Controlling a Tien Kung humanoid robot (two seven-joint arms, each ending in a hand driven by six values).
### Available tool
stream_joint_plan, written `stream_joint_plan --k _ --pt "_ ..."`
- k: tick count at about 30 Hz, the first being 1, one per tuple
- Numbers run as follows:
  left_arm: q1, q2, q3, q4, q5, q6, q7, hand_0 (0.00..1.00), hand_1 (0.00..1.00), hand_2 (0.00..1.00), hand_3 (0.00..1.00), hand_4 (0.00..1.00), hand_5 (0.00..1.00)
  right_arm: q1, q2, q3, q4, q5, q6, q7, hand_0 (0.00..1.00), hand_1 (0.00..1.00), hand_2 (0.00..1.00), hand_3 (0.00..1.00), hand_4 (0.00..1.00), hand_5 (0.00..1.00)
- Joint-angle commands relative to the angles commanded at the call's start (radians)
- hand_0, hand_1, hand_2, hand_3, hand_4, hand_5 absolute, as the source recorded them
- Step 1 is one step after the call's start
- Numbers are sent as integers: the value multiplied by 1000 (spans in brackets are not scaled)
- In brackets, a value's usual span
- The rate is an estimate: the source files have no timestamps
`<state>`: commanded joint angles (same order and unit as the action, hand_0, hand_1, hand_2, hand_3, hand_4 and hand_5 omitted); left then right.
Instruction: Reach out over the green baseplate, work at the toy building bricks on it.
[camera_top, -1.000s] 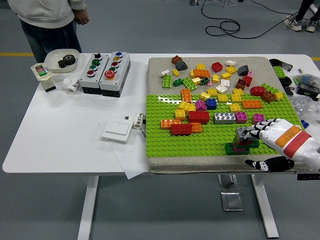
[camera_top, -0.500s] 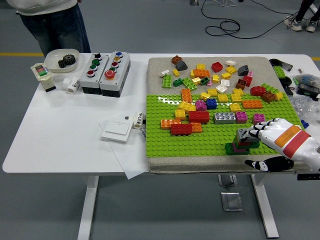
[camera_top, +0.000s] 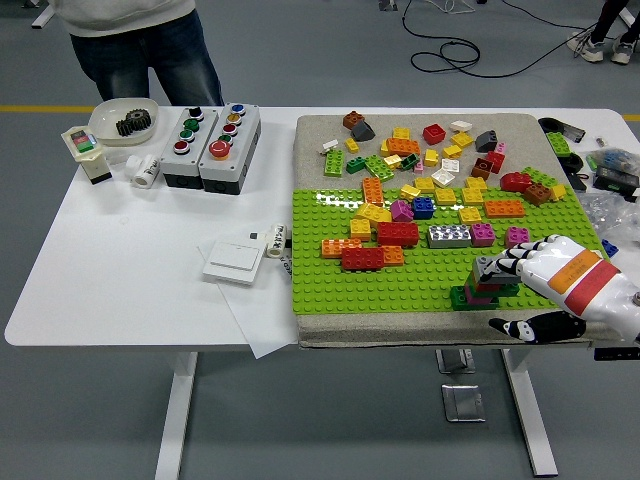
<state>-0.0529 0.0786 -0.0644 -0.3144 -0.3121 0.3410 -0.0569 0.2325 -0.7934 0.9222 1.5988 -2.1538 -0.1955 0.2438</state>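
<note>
The green baseplate (camera_top: 400, 270) lies on a beige mat, with many loose bricks scattered over its far half. Near its front right corner stands a small stack (camera_top: 482, 284): a grey brick on top, red and magenta below, a dark green one at the bottom. My right hand (camera_top: 512, 268), white with an orange band, comes in from the right edge. Its fingertips (camera_top: 503, 260) rest against the grey top brick of the stack; whether they grip it is unclear. A red brick (camera_top: 363, 259) and an orange one (camera_top: 340, 246) sit mid-plate. The left arm is out of view.
Two button boxes (camera_top: 210, 146) and a white bowl with a gear (camera_top: 124, 121) stand at the far left. A white switch plate (camera_top: 233, 262) and paper lie left of the mat. A person (camera_top: 140, 40) stands at the far left side. Clutter fills the right edge.
The person at the far side has moved to the right. My right hand and the stack have stayed put.
</note>
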Motion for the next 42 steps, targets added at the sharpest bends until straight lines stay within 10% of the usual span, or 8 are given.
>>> stream_joint_plan --k 42 --pt "-1 2 0 -1 2 0 -4 598 724 694 555 577 619 9 31 -10 6 -3 26 -32 390 580 740 709 768 481"
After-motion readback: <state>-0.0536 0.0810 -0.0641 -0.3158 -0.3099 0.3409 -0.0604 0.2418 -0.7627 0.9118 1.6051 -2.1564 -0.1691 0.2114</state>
